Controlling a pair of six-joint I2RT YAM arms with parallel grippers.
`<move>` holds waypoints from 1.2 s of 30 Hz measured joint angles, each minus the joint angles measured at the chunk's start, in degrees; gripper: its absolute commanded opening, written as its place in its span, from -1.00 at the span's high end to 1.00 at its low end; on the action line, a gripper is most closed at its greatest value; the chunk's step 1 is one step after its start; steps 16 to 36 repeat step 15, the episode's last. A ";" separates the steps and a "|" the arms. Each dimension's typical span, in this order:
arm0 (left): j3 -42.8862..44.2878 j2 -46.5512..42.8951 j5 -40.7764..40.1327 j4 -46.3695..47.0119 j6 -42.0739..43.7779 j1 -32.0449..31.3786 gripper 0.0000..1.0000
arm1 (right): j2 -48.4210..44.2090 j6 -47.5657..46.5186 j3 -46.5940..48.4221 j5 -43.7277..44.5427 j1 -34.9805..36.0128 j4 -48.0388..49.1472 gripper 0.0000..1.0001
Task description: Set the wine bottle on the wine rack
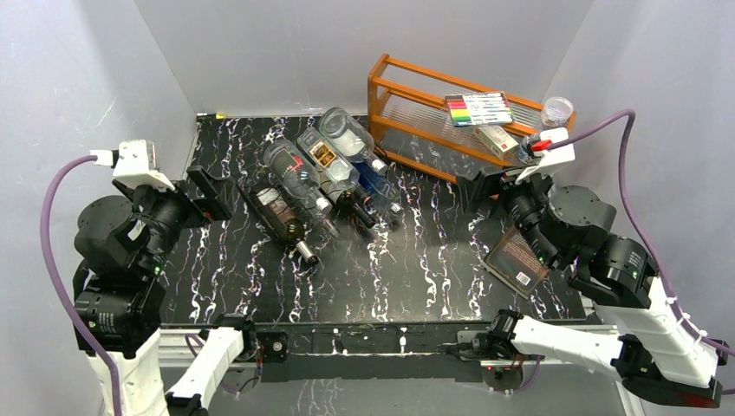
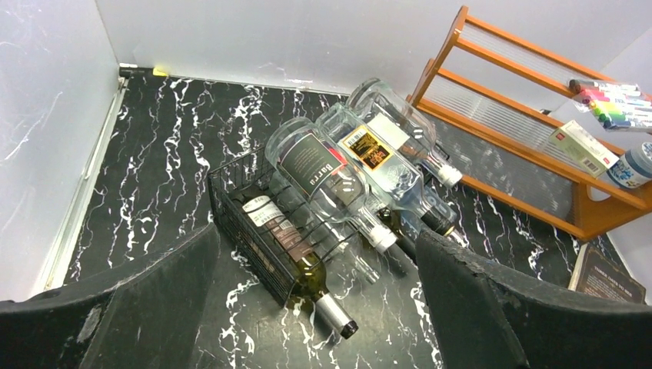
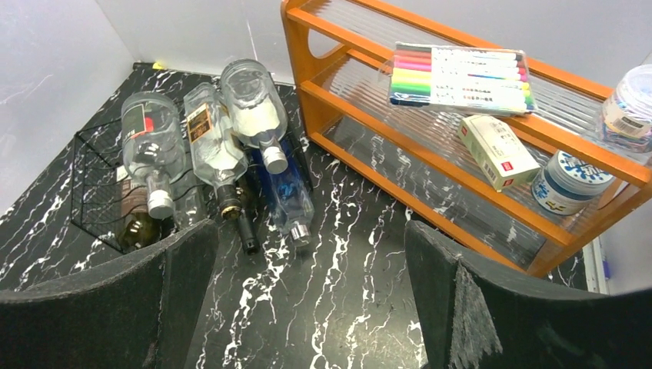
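Observation:
The wine rack (image 1: 260, 201), low and of black wire, stands at the table's middle left. The wine bottle (image 1: 286, 224), dark green with a silver-capped neck, lies in the rack's leftmost cradle (image 2: 288, 246), neck toward the arms. Three clear bottles (image 1: 322, 158) are stacked across the rack, with a blue bottle (image 3: 291, 192) and a dark one under them. My left gripper (image 1: 208, 192) hangs open just left of the rack, nothing between its fingers (image 2: 315, 307). My right gripper (image 1: 485, 186) hangs open to the rack's right over bare table (image 3: 307, 307). In the right wrist view the rack (image 3: 92, 177) sits at the left.
An orange wooden two-tier shelf (image 1: 394, 95) stands at the back right, carrying a marker pack (image 1: 478, 108), a small box (image 1: 496, 139) and jars (image 1: 556, 111). A dark book (image 1: 517, 258) lies under the right arm. Grey walls close in the table on three sides.

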 measured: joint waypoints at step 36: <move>0.26 0.07 2.10 2.78 0.13 -0.02 -0.96 | -1.09 0.07 -2.19 -5.55 0.00 2.60 -0.96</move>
